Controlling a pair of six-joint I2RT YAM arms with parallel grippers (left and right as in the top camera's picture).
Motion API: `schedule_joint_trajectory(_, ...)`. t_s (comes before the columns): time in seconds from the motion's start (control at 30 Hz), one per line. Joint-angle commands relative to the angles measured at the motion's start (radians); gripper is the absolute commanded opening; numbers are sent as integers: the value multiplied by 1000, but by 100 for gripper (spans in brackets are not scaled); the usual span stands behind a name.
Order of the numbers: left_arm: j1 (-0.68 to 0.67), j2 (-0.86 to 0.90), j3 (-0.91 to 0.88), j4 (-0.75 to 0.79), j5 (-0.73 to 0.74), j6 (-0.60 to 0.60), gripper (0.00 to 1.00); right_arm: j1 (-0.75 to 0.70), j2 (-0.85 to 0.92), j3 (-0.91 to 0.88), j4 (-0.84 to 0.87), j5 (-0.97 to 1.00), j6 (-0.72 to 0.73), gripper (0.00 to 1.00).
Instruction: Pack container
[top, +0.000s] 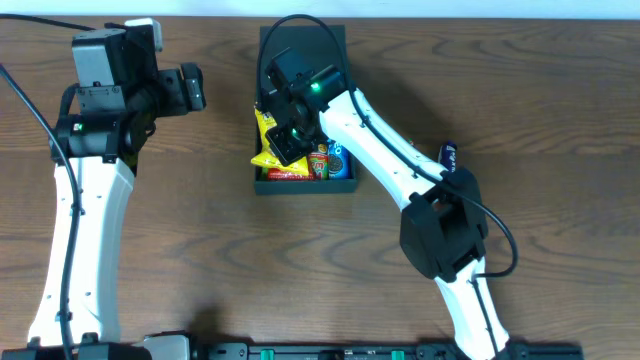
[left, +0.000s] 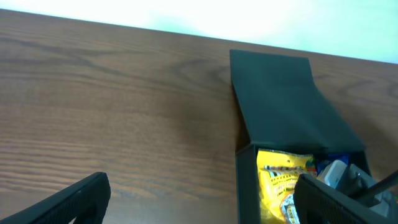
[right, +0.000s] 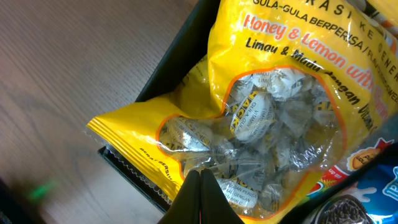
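The black container (top: 303, 187) stands at the table's back centre with its flap lid (top: 330, 42) folded open at the far side. Inside lie a yellow candy bag (top: 266, 142), a red packet (top: 290, 173) and a blue packet (top: 340, 160). My right gripper (top: 290, 140) hangs over the yellow bag (right: 273, 93), shut, its tips (right: 199, 175) pressed together against the bag's clear window near the container's wall (right: 171, 59). My left gripper (top: 190, 88) is open above bare table, left of the container (left: 273, 93); the container's near wall (left: 247, 186) and the yellow bag (left: 280, 177) lie to its right.
A small dark blue object (top: 450, 155) lies on the table right of the container, beside the right arm's elbow. The wooden table (top: 180, 220) runs out to the left and front. A blue cookie packet (right: 373, 180) lies next to the yellow bag.
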Motion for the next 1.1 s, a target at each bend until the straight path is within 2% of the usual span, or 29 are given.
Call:
schedule_joint_trajectory(0.0, 2, -15, 26, -21, 45, 5, 95, -38, -46, 57, -6, -7, -16, 2)
schedule_joint_trajectory(0.17, -31, 0, 26, -76, 179, 95, 95, -167, -160, 61, 28, 16, -8, 1)
schedule_joint_trajectory(0.2, -50, 8, 26, -88, 190, 111, 98, -206, -178, 61, 28, 16, -8, 1)
schedule_joint_trajectory(0.23, -68, 18, 26, -98, 188, 125, 94, -230, -185, 61, 25, 16, -8, 1)
schedule_joint_trajectory(0.33, -131, 70, 23, -113, 186, 146, 68, -324, -195, 61, -4, 15, -8, 1)
schedule_joint_trajectory(0.4, -172, 114, 23, -116, 182, 154, 55, -376, -194, 60, -32, 16, -8, 1)
schedule_joint_trajectory(0.53, -243, 212, 23, -113, 179, 160, 20, -449, -194, 58, -67, 37, -10, 2)
schedule_joint_trajectory(0.67, -305, 294, 23, -115, 175, 161, 7, -502, -194, 57, -75, 58, -17, 1)
schedule_joint_trajectory(0.83, -353, 366, 23, -129, 172, 161, 6, -531, -194, 56, -90, 137, -17, 1)
schedule_joint_trajectory(1.07, -357, 418, 23, -153, 63, 152, 6, -559, -194, 56, -106, 143, -19, 1)
